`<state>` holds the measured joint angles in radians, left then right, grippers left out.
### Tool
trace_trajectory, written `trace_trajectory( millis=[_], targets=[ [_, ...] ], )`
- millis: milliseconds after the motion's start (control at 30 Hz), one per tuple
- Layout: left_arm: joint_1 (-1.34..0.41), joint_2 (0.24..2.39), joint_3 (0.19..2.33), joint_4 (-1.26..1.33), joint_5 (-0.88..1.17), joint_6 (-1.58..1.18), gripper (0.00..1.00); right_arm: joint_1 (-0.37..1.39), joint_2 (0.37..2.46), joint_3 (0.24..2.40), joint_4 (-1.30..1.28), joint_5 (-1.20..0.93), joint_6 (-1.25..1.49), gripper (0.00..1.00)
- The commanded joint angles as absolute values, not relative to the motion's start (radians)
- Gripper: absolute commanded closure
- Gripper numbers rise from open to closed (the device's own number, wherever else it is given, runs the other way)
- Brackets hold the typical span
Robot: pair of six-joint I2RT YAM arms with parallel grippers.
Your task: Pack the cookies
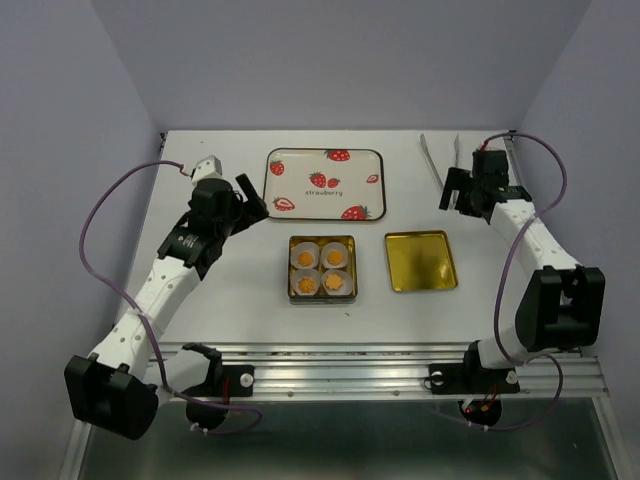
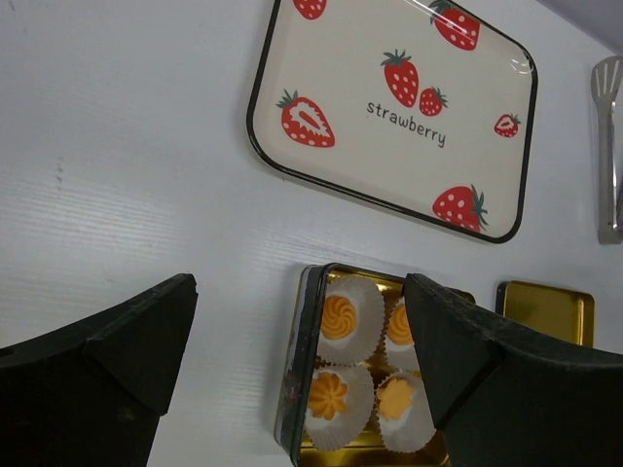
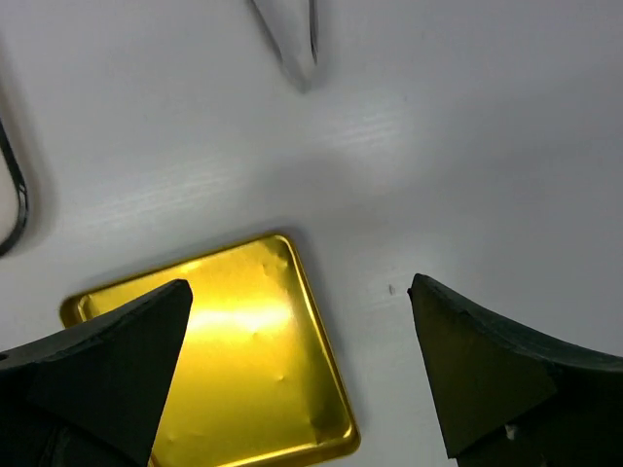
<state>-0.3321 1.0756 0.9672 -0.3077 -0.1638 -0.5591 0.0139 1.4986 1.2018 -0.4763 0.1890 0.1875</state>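
Observation:
Several round orange cookies (image 1: 321,270) sit in white paper cups inside a square gold tin (image 1: 322,295) at the table's middle; the cookies (image 2: 338,317) also show in the left wrist view inside the tin (image 2: 298,370). The tin's gold lid (image 1: 420,260) lies flat to the right of it, also in the right wrist view (image 3: 234,360). My left gripper (image 1: 250,200) is open and empty, up and left of the tin. My right gripper (image 1: 455,192) is open and empty, above the table beyond the lid.
A cream tray with printed strawberries (image 1: 325,184) lies behind the tin, empty. Metal tongs (image 1: 434,160) lie at the back right, near the right gripper. The table's rail (image 1: 380,365) runs along the near edge.

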Motion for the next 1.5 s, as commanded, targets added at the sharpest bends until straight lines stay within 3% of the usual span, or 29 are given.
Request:
trace_trajectory(
  millis=[0,100,367,600,800,967,1467],
  targets=[
    [-0.342,1.028,0.937,-0.298,-0.143,-0.551,0.01,0.018,1.468,1.077,-0.581,0.189,0.307,0.0],
    [-0.35,1.032,0.939,-0.296,-0.133,-0.542,0.01,0.018,1.485,0.994,-0.558,0.143,0.316,0.03],
    [-0.367,1.022,0.937,-0.295,-0.138,-0.54,0.01,0.018,1.551,0.95,-0.519,0.138,0.305,0.28],
    [-0.373,1.023,0.931,-0.295,-0.143,-0.541,0.01,0.018,1.578,0.931,-0.486,0.149,0.298,0.31],
    [-0.377,1.025,0.927,-0.291,-0.15,-0.541,0.01,0.018,1.62,0.919,-0.456,0.153,0.299,0.42],
    [-0.382,1.026,0.923,-0.288,-0.156,-0.543,0.01,0.018,1.626,0.914,-0.446,0.14,0.295,0.57],
    [-0.39,1.051,0.933,-0.285,-0.164,-0.538,0.01,0.018,1.62,0.93,-0.446,0.086,0.235,0.88]
  ],
)
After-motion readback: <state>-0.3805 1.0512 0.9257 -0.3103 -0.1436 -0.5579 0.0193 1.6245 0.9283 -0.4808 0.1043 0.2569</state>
